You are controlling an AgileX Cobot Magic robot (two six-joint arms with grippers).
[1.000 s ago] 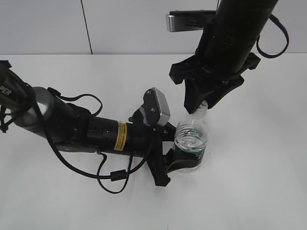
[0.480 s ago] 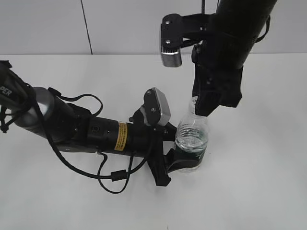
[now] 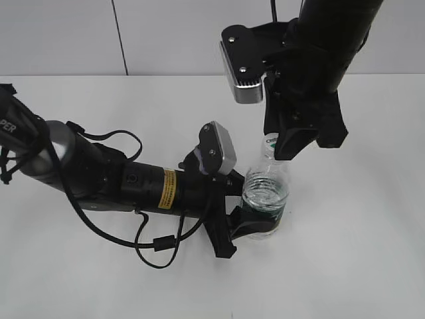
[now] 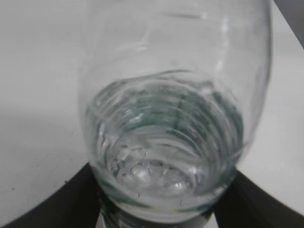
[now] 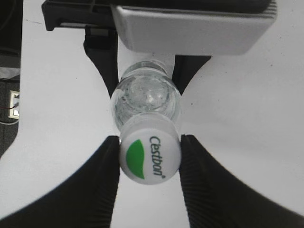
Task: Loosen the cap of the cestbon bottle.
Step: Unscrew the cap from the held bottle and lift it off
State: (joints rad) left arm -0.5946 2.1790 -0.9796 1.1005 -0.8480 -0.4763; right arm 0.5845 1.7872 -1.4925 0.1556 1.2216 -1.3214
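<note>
The cestbon bottle (image 3: pixel 265 193) stands upright on the white table, clear with a dark green label band near its base. My left gripper (image 3: pixel 255 226) is shut on the bottle's lower body; its black fingers flank the bottle (image 4: pixel 166 142) in the left wrist view. My right gripper (image 3: pixel 273 147) reaches down from above and is shut on the white cap (image 5: pixel 150 155), which shows a green half-circle mark and "Cestbon" lettering. Its two black fingers press the cap's sides. In the exterior view the cap (image 3: pixel 271 141) is partly hidden by the right fingers.
The white table (image 3: pixel 358 252) runs under both arms. The left arm's black cable (image 3: pixel 156 242) loops on the table in front of that arm. A grey wall panel (image 3: pixel 166 33) stands behind the table.
My right wrist has rotated about the bottle's axis while on the cap; its camera housing swung round to the left side. The left gripper and bottle have stayed in place.
</note>
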